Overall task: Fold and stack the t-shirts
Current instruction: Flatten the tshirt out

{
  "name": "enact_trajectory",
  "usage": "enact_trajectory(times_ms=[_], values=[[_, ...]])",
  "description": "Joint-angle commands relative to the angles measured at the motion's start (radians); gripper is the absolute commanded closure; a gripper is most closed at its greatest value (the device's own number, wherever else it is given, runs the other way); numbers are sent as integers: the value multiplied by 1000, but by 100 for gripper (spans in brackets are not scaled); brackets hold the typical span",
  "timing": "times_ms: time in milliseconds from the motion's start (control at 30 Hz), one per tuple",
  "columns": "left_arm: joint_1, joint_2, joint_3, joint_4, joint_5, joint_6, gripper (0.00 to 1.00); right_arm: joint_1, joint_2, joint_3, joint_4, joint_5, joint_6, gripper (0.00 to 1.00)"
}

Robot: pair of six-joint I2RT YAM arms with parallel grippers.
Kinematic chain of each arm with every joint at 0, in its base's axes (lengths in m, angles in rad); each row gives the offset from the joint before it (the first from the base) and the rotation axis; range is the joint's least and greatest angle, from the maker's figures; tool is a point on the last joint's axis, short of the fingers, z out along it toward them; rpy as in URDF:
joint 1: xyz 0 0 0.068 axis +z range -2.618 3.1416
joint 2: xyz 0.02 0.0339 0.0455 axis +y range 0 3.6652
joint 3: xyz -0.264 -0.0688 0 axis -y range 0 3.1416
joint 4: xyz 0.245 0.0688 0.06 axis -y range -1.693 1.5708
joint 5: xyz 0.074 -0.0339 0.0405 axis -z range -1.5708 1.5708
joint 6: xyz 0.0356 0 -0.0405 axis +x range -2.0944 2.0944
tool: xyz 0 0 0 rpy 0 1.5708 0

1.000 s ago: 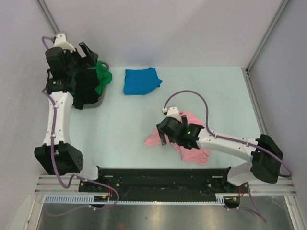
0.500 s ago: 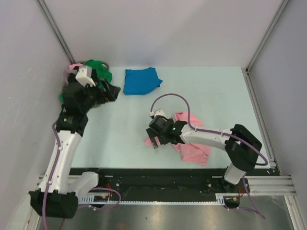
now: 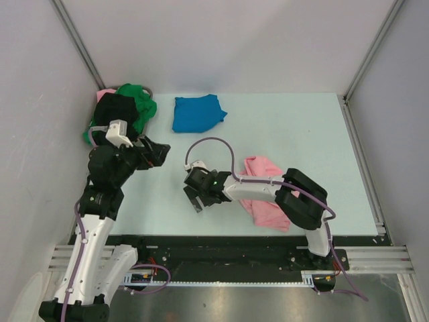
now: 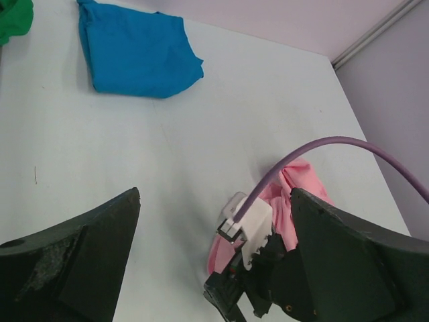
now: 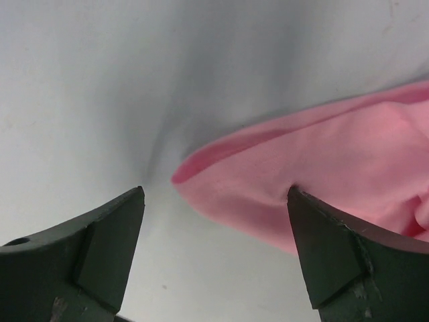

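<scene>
Hovering open-jawed at the left tip of the pink t-shirt (image 3: 268, 201) near the near edge of the table (image 3: 301, 127), the right gripper (image 3: 194, 200) grips nothing, the left gripper (image 3: 161, 151) gapes empty too, and the blue t-shirt (image 3: 198, 113) lies by the far edge.

Top external: steep down-look over whole tabletop (image 3: 288, 127). Left wrist: raised, oblique across it. Right wrist: close, downward; all share pink shirt (image 5: 335, 161).
</scene>
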Motion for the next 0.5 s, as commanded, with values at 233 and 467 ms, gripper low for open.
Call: enact_trajectory(times_ms=[233,467], values=[[-10,-73,-101,25,28,3,0,-25,137,146,-60,33,11,100],[-10,-41,-27,-25,89,29,0,-56,82,381,-194,208,-34,100]])
